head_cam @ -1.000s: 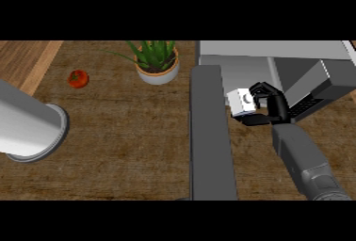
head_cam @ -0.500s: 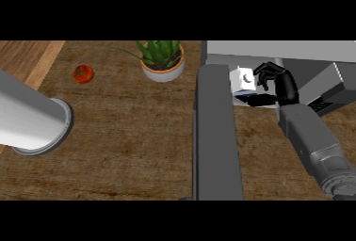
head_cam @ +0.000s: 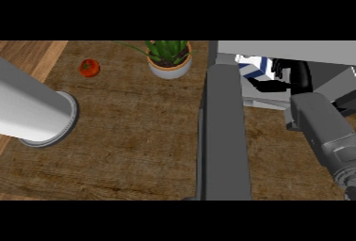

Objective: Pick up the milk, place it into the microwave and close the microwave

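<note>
We find even, moderate light on the counter [head_cam: 132,141], no glare; soft shade beside the plant [head_cam: 169,59] (microwave [head_cam: 278,70] interior noticeably darker).

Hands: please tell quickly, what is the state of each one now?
Right hand: fingers curled round the milk, at the microwave.
Left hand: not in view.

I see potted plant [head_cam: 169,59] far centre on wooden counter [head_cam: 132,141]; red tomato [head_cam: 89,68] far left, well apart.
</note>
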You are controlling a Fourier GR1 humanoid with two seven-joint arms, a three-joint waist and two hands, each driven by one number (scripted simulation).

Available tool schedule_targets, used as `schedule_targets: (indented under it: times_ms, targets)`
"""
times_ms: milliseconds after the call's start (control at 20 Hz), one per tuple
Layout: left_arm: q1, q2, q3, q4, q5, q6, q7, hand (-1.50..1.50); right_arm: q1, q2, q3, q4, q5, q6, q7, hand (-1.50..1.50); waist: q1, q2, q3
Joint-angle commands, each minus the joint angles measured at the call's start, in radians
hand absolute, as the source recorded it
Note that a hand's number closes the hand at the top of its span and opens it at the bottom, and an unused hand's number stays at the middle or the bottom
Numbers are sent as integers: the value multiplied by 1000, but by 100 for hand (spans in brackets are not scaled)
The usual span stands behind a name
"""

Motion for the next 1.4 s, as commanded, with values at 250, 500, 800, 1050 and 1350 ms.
schedule_targets:
  times_ms: [250, 500, 800, 1050, 1350]
  targets:
    - [-32, 19, -5, 30, -5, -9, 2, -150, -22, -51, -18, 20, -3, -57, 42, 150, 39, 21, 3]
    - [-76, 31, -17, 33, -5, -1, 1, -150, -39, -70, -20, 16, 1, -81, 41, 150, 43, 31, 4]
    - [-74, 41, -17, 44, -7, -2, 11, -150, -45, -90, -30, 22, -5, -77, 47, 150, 67, 40, 6]
    - [-107, 55, -6, 47, -37, 15, 11, -150, -57, -122, -31, 22, -3, -55, 50, 150, 61, 49, 7]
    - [-122, 69, 0, 44, -59, 9, 9, -150, -54, -125, -35, 28, -2, -65, 50, 150, 76, 49, 8]
